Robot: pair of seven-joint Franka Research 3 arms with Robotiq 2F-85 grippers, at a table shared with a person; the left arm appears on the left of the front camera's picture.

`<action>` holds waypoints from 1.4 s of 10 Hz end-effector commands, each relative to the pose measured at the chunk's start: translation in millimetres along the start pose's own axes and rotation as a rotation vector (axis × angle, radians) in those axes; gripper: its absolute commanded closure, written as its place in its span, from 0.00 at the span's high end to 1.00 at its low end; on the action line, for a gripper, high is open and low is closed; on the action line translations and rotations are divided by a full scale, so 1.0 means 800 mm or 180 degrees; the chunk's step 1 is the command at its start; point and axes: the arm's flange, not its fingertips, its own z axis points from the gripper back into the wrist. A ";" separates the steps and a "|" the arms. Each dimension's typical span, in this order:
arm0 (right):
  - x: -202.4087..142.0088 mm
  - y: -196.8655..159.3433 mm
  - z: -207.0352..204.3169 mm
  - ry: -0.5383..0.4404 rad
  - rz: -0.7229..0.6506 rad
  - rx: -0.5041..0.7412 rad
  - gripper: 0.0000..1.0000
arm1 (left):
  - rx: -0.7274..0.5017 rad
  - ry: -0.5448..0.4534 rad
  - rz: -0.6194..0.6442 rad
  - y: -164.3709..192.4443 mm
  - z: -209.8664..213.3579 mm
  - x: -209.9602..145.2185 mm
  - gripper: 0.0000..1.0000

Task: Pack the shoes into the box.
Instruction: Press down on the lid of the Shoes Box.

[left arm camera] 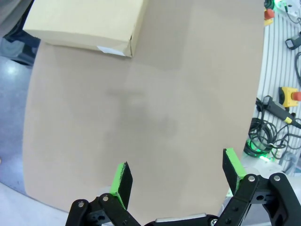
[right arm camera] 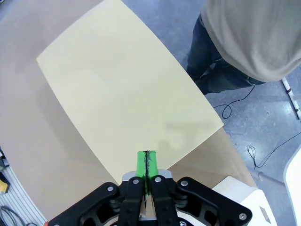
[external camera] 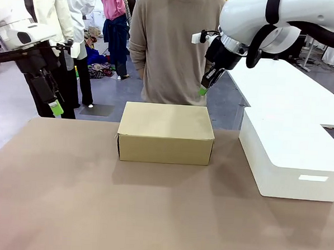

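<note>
Shoebox of tan cardboard sat shut, lid flat, at the middle of the brown bench, toward its far edge, its long axis running left to right. No shoes were visible; whether they lay inside the closed box could not be told. A person in a beige sweater stood just beyond the far edge, directly behind the box. The right pincer hung in the air above and just beyond the box's far right corner, green pads pressed together, holding nothing; from its wrist camera the lid spread out directly beneath it. The left pincer hovered off the bench's far left, well apart from the box, its green-padded fingers spread wide and empty over bare bench. A large white rounded plastic box stood to the right of the shoebox. Judging by position, the right arm was much the nearer to the lid.
</note>
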 end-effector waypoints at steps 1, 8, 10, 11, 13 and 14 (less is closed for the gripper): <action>0.016 0.005 -0.011 0.0042 -0.0158 0.0028 0.00 | -0.0013 0.0024 0.0018 0.001 0.003 -0.001 1.00; 0.099 0.003 -0.088 0.0264 -0.1028 -0.0358 0.00 | -0.0013 0.0024 0.0018 0.001 0.003 -0.001 1.00; 0.118 -0.002 -0.112 0.0270 -0.1167 -0.0290 0.00 | -0.0013 0.0024 0.0018 0.001 0.003 -0.001 1.00; 0.126 -0.004 -0.122 0.0275 -0.1213 -0.0272 0.00 | -0.0013 0.0024 0.0018 0.001 0.003 -0.001 1.00; 0.133 -0.004 -0.143 0.0308 -0.1228 -0.0261 0.00 | -0.0013 0.0024 0.0018 0.001 0.003 -0.001 1.00; 0.134 -0.006 -0.157 0.0340 -0.1235 -0.0300 0.00 | -0.0013 0.0024 0.0018 0.001 0.003 -0.001 1.00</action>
